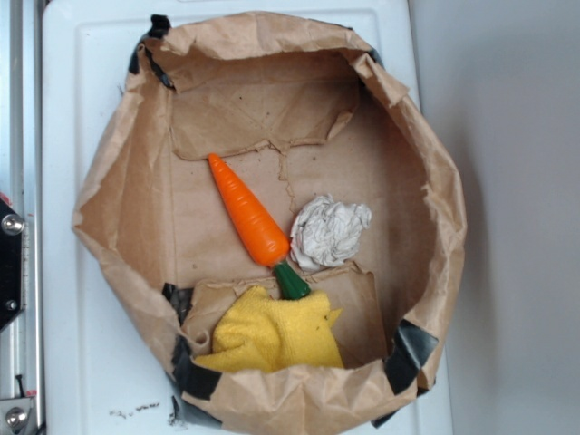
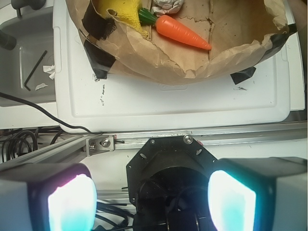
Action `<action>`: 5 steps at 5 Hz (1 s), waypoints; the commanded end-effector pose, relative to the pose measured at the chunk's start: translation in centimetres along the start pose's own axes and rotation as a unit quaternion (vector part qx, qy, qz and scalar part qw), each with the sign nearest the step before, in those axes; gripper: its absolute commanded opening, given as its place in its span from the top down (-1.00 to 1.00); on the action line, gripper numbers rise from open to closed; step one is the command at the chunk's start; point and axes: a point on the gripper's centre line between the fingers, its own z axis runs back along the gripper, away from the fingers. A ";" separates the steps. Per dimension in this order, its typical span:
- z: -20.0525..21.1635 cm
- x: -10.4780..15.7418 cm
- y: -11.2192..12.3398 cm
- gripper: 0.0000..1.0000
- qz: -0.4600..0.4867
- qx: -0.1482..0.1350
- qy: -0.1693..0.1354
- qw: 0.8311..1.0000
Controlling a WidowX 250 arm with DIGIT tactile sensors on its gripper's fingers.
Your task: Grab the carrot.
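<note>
Hovering well back from the brown paper bag, off the near edge of the white worktop and above the metal rail, the pincer points toward it, fingers spread wide apart and holding nothing. Carrot lies diagonally on the bag floor, tip toward the far wall, green stem touching the yellow cloth, crumpled white paper ball just beside it. Bag walls stand up all round; bare floor lies left of the carrot.
</note>
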 end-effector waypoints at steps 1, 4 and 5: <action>0.0 0.0 0.0 -1.00 0.000 0.000 0.000 1.000; -5.1 8.7 0.4 -1.00 -0.030 0.006 -0.016 0.999; -5.1 10.4 1.8 -1.00 -0.158 0.025 -0.021 0.987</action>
